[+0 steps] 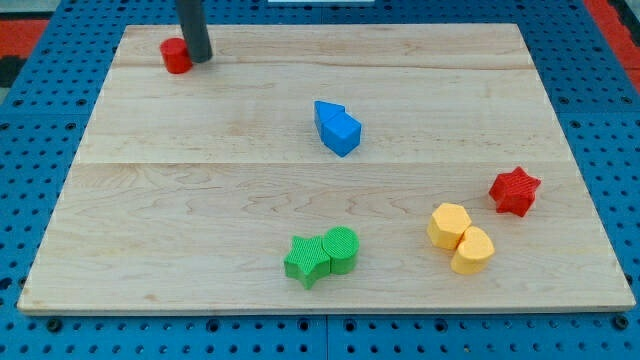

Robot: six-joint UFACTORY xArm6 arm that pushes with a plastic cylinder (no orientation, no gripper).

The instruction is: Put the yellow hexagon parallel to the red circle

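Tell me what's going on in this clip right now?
A single arm with a dark rod is working on a wooden board. My tip sits at the view's top left, right beside the red circle block. The yellow hexagon block lies far off at the lower right, touching another yellow block, so it has not been brought level with the red circle.
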